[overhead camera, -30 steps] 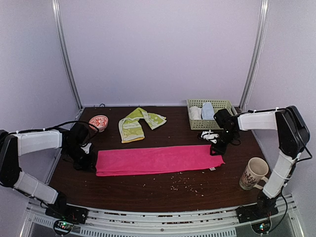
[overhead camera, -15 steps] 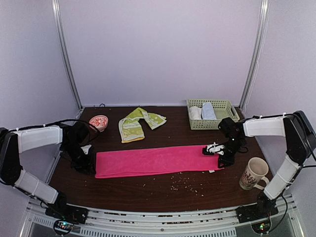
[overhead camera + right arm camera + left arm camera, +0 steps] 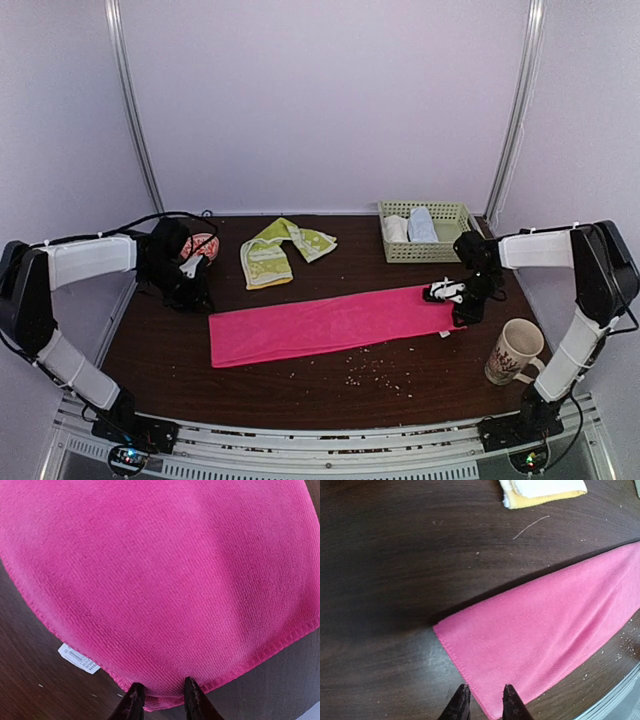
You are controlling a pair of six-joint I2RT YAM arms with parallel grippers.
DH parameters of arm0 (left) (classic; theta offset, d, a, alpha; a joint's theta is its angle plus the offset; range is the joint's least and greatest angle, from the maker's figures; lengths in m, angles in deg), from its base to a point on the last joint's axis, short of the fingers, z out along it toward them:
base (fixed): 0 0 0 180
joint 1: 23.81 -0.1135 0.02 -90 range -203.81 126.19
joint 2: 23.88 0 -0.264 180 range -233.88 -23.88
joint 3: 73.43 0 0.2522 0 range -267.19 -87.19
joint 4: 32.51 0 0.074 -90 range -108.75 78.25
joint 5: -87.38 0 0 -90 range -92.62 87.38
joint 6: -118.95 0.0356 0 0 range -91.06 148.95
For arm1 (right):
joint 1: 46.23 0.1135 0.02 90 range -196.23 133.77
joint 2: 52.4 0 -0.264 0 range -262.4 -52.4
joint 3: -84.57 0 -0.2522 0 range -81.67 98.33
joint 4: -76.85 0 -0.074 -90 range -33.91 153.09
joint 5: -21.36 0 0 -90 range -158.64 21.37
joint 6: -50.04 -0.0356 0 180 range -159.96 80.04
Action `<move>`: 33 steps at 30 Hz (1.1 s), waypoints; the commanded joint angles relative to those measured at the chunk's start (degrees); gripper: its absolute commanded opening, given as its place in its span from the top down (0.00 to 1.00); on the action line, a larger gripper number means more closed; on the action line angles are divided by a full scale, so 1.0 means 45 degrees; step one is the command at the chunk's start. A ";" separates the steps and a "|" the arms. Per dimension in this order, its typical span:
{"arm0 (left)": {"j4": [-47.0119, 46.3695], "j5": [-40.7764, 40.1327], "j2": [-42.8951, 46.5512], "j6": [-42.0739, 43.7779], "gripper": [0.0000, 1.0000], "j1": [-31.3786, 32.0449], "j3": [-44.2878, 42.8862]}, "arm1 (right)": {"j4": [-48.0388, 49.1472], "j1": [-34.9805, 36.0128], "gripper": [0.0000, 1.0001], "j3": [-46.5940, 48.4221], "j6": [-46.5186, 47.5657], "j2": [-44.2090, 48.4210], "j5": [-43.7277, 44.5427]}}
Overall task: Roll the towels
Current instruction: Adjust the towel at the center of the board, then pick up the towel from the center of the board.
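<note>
The long hot-pink towel [image 3: 330,325] lies flat across the middle of the table, slightly slanted. My right gripper [image 3: 462,316] is at its right end, part open at the hem; the right wrist view shows the pink edge [image 3: 160,570] bunched between my gripper's [image 3: 162,695] tips, with a white tag [image 3: 77,658] beside them. My left gripper [image 3: 188,294] is raised, left of and behind the towel's left end. In the left wrist view my gripper [image 3: 485,702] is open and empty above the towel's corner [image 3: 545,625]. The yellow-green patterned cloth [image 3: 272,250] lies crumpled behind the pink towel, and a corner shows in the left wrist view [image 3: 545,490].
A green basket [image 3: 432,250] at the back right holds a white cloth [image 3: 396,228] and a light-blue cloth [image 3: 421,222]. A small red-patterned bowl [image 3: 203,243] sits behind my left gripper. A mug [image 3: 512,350] stands at the front right. Crumbs [image 3: 375,372] lie in front of the towel.
The pink towel has slid to the right with my right gripper on its end. My left gripper has let go of the left end and moved up and back toward the bowl.
</note>
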 commanded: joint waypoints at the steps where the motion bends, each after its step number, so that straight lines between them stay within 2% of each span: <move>1: -0.2280 0.0692 -0.0518 0.0405 0.78 0.0614 0.0149 | -0.0652 -0.1332 0.71 0.0214 0.1169 -0.0228 0.1277; 4: -0.2992 0.0665 -0.0985 0.0354 0.81 0.0692 0.0154 | -0.1276 -0.1484 0.70 0.0651 0.1486 0.0254 0.0634; 7: -0.3805 0.0607 -0.1241 0.0181 0.82 0.0715 0.0181 | -0.1730 -0.1477 0.66 0.1508 0.1021 0.0938 -0.1123; 9: -0.4198 0.0795 -0.1539 0.0107 0.83 0.0714 0.0061 | -0.1309 -0.1540 0.66 0.2074 -0.0166 0.1120 -0.1753; 13: -0.5114 0.1761 -0.2005 0.0215 0.83 0.0985 -0.0184 | -0.0477 -0.2095 0.66 0.2895 -0.3100 0.0487 -0.1681; 16: -0.5963 0.2968 -0.2139 0.0730 0.83 0.1451 -0.0313 | -0.0763 -0.2794 0.67 0.3549 -0.4323 -0.0433 -0.2038; 18: -0.6443 0.2927 -0.2179 0.0710 0.83 0.1719 -0.0229 | -0.0752 -0.3239 0.66 0.3665 -0.4966 -0.0757 -0.2374; 23: -0.7516 0.2742 -0.2596 0.0265 0.85 0.2062 0.0193 | -0.0742 -0.3496 0.59 0.3483 -0.5517 -0.0998 -0.2599; 33: -0.7266 0.2001 -0.3327 0.0511 0.86 0.2583 0.0331 | -0.1075 -0.3477 0.51 0.3526 -0.5841 -0.2083 -0.3101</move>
